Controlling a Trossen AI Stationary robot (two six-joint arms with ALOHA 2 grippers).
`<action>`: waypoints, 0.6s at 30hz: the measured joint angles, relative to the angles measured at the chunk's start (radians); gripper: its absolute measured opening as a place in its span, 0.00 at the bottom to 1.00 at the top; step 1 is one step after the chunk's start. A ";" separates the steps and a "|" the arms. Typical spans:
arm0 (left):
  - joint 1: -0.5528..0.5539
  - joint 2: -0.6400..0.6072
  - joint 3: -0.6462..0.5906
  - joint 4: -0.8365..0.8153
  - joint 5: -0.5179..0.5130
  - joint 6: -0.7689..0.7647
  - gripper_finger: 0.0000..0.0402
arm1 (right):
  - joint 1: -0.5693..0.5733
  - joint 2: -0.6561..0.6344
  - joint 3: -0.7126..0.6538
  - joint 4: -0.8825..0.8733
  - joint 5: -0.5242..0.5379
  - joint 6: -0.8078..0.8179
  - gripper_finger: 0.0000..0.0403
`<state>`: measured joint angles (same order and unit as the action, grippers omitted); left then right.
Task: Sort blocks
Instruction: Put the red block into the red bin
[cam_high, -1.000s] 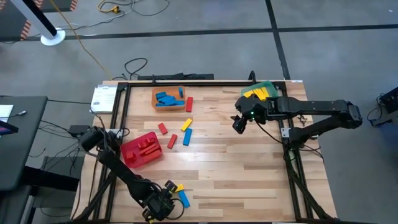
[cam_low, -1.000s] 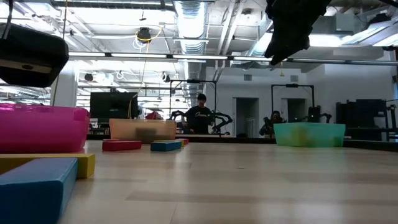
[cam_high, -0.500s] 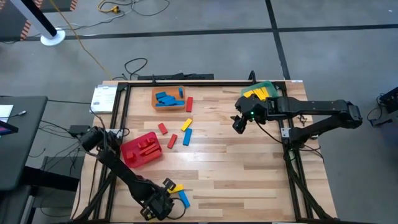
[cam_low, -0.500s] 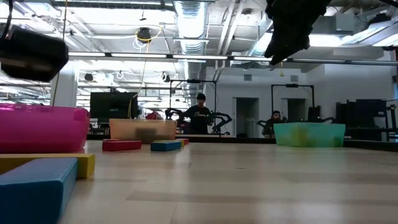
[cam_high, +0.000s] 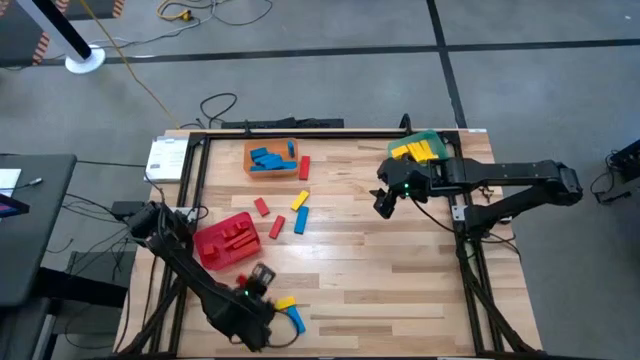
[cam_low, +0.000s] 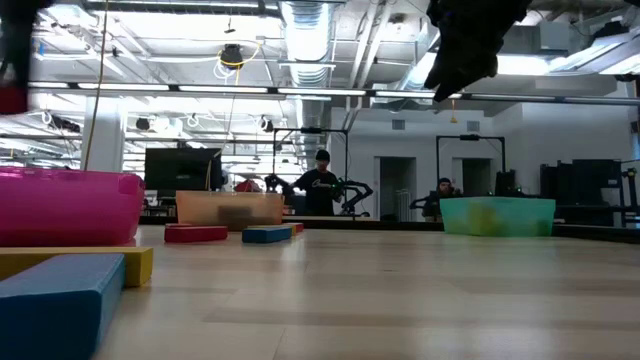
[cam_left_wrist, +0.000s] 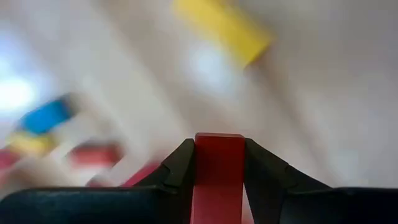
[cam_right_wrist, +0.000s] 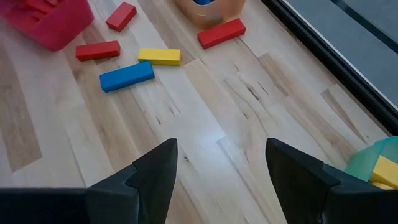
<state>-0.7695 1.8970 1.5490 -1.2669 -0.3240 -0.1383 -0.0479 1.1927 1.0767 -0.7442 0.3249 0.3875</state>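
Left tool (cam_left_wrist: 217, 163) pinches a red block (cam_left_wrist: 217, 174) between its fingers

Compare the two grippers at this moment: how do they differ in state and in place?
The left gripper is shut on a red block; the right gripper is open and holds nothing. In the high view the left gripper is at the table's near left part, beside the red bin; the right gripper hangs over bare wood, close to the green bin. Both are dark two-finger grippers above the table.
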 joint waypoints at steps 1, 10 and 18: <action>0.005 -0.010 0.002 -0.045 -0.036 -0.014 0.24 | 0.005 0.000 0.000 0.000 0.000 0.004 0.65; 0.101 -0.300 -0.135 -0.138 -0.228 -0.200 0.25 | 0.058 0.000 -0.080 0.101 0.016 0.019 0.65; 0.215 -0.663 -0.392 -0.087 -0.251 -0.412 0.25 | 0.106 0.030 -0.143 0.186 0.019 0.031 0.65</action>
<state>-0.5542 1.2341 1.1571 -1.3534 -0.5745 -0.5506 0.0576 1.2226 0.9338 -0.5586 0.3435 0.4183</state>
